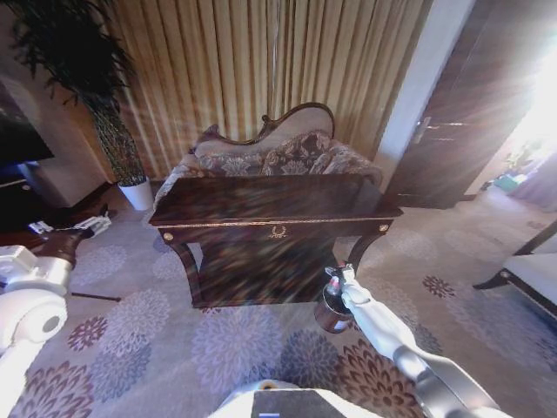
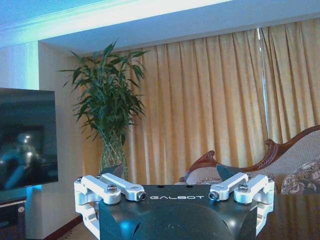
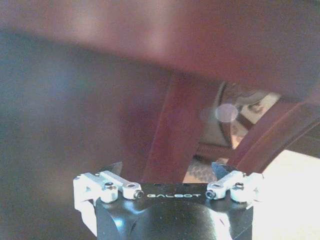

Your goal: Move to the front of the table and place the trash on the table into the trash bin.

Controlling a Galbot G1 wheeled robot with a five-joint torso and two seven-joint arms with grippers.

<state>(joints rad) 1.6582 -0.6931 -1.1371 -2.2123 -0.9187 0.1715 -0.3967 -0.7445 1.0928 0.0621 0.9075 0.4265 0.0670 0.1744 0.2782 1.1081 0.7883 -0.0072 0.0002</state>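
The long dark-brown table with gold trim stands ahead in the head view, its glossy top blurred; I cannot make out any trash on it. The small dark round trash bin sits on the carpet by the table's right front leg. My right gripper hangs just above the bin, low in front of the table. In the right wrist view the right gripper is open and holds nothing, facing a table leg. My left gripper is held out at the far left, away from the table; the left wrist view shows this gripper open and holding nothing.
A carved-back patterned sofa stands right behind the table, with curtains beyond. A tall plant in a white pot and a TV are at the left. A dark door and a furniture leg are at the right. Flowered carpet lies in front.
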